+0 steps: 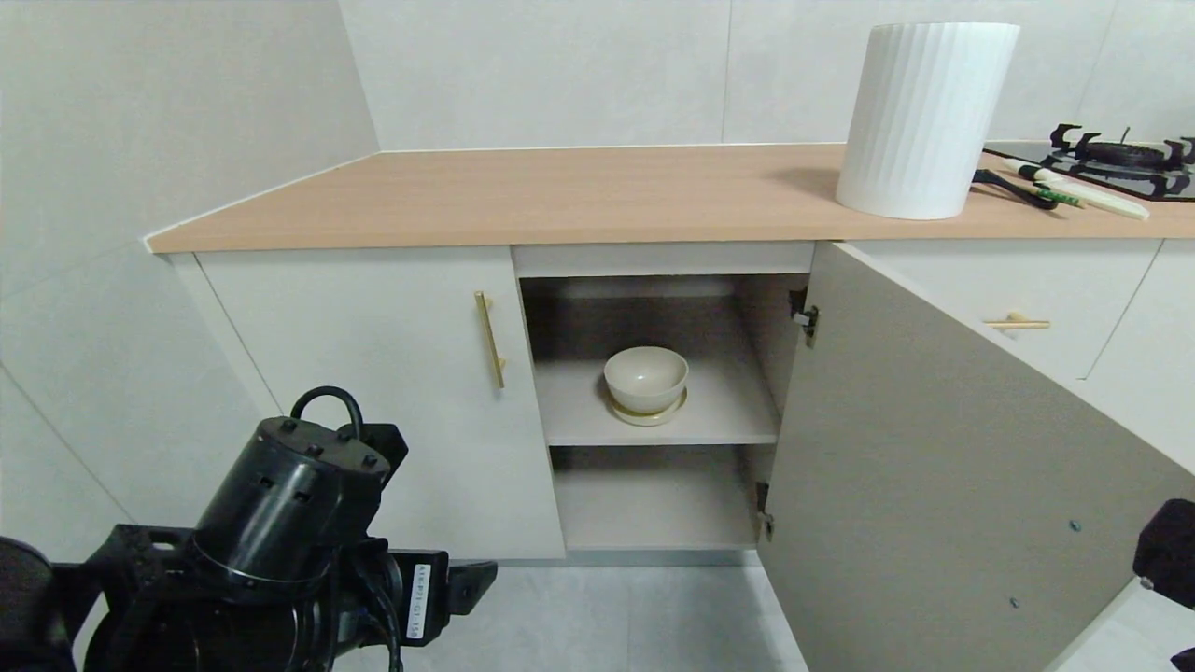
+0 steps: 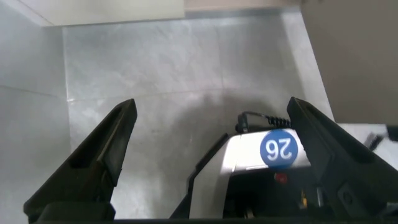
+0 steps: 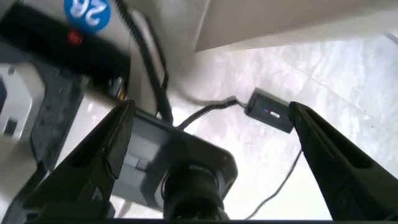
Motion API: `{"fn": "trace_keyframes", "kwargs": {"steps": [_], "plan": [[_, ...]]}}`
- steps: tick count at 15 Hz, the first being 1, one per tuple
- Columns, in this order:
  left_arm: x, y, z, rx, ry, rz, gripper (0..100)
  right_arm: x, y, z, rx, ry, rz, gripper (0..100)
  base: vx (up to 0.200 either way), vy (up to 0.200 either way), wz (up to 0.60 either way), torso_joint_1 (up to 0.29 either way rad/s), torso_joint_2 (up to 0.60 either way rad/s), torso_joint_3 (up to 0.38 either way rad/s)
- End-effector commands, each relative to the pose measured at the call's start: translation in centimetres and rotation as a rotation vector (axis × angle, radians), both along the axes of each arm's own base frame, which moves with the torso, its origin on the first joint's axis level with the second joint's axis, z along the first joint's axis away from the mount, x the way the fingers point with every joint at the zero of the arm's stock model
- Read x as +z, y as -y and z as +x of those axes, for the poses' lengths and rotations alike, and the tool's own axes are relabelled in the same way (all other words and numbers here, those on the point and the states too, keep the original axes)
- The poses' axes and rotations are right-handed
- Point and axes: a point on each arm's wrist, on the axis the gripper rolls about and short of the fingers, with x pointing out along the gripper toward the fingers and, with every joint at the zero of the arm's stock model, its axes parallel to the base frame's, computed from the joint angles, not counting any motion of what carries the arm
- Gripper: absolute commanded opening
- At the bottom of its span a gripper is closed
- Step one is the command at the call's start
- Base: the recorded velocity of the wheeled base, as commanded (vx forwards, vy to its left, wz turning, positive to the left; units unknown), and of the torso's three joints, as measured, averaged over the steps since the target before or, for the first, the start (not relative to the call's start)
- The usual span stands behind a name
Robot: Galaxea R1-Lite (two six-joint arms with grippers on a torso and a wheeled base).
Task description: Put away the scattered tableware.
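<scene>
- Bowl [image 1: 646, 376]: it is pale and round. It sits on a small plate [image 1: 646, 416] on the top shelf [image 1: 579, 411] inside the open cupboard, near the middle of that shelf.
- The left arm [image 1: 280, 523] is low down at the left, in front of the shut door, well away from the shelves.
- The left gripper [image 2: 212, 106] has its two black fingers [image 2: 106, 155] spread wide apart. Nothing is between them. Grey floor tiles are under it.
- The shut door [image 1: 373, 401] is white. A thin gold handle [image 1: 489, 338] stands up and down near its right edge.
- The bottom shelf [image 1: 653, 504] is right under the top one.
- The open door [image 1: 934, 467] swings out to the right of the shelves.
- The wooden counter [image 1: 560, 191] runs along the top of the cupboards.
- A tall white tub [image 1: 924, 117] with ribbed sides stands upright on the counter, toward the right.
- Just to the right of the tub, some long tools [image 1: 1074, 191] lie flat on the counter. I cannot tell what each one is.
- A black stove ring [image 1: 1120, 154] sits behind the tools.
- The right gripper [image 3: 211, 107] also has its fingers spread wide with nothing between them, and floor under it.
</scene>
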Motion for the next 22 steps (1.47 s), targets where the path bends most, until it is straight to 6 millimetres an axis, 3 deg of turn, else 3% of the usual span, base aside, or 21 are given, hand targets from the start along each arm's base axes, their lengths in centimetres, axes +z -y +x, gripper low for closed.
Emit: {"fn": "trace_keyframes", "kwargs": {"steps": [1,4,7,13,22], "plan": [[0.0,0.0,0.0,0.001,0.002,-0.002,100,0.7,0.5,-0.2,-0.033,0.044,0.02,100,0.0,0.0,0.0,0.0,0.0,0.0],[0.0,0.0,0.0,0.001,-0.001,0.0,100,2.7,1.5,-0.7,-0.081,0.141,0.093,100,0.0,0.0,0.0,0.0,0.0,0.0],[0.0,0.0,0.0,0.001,-0.001,0.0,100,3.4,2.4,-0.9,-0.153,0.188,0.092,100,0.0,0.0,0.0,0.0,0.0,0.0],[-0.1,0.0,0.1,0.001,-0.002,0.001,100,3.0,4.5,0.9,-0.329,0.177,-0.069,100,0.0,0.0,0.0,0.0,0.0,0.0],[-0.2,0.1,0.1,0.002,-0.006,0.003,100,1.2,5.4,5.5,-0.481,0.249,-0.063,100,0.0,0.0,0.0,0.0,0.0,0.0]]}}
